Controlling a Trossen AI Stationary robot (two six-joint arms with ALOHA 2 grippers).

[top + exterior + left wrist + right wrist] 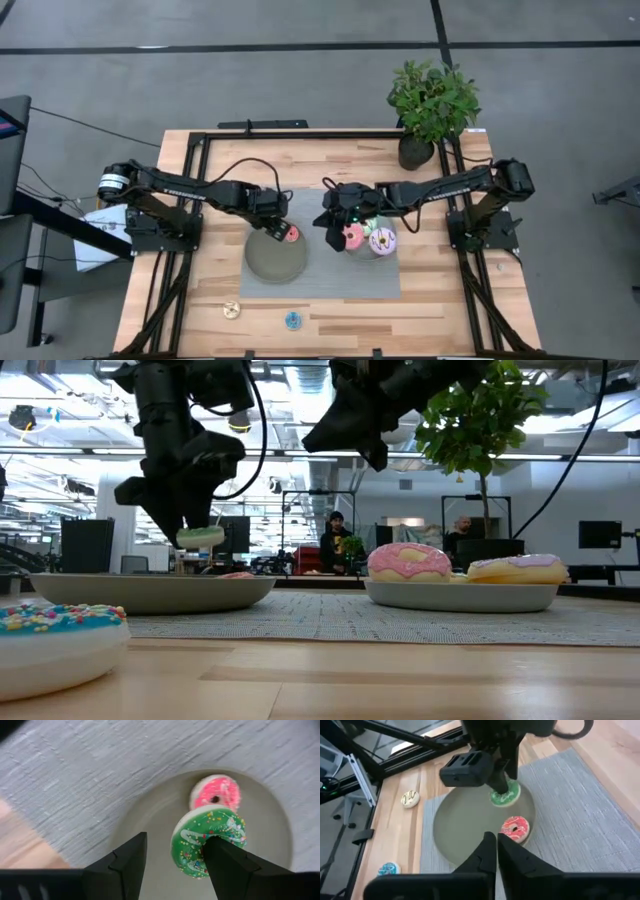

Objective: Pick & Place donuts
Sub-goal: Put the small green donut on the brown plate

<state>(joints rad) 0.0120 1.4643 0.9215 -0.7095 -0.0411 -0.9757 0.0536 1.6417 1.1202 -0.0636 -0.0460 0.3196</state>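
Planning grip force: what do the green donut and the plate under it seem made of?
The green donut, hanging from the left claw, looks like glossy moulded plastic with painted sprinkles. The plate looks matte grey-green, with no glare; ceramic or plastic, I cannot tell.

Two dark arms, black cables

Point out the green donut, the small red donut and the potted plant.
green donut [200, 845]: left wrist view, on its sprinkled icing.
small red donut [220, 792]: left wrist view, on its red icing.
potted plant [432, 98]: high view, on its leaves.
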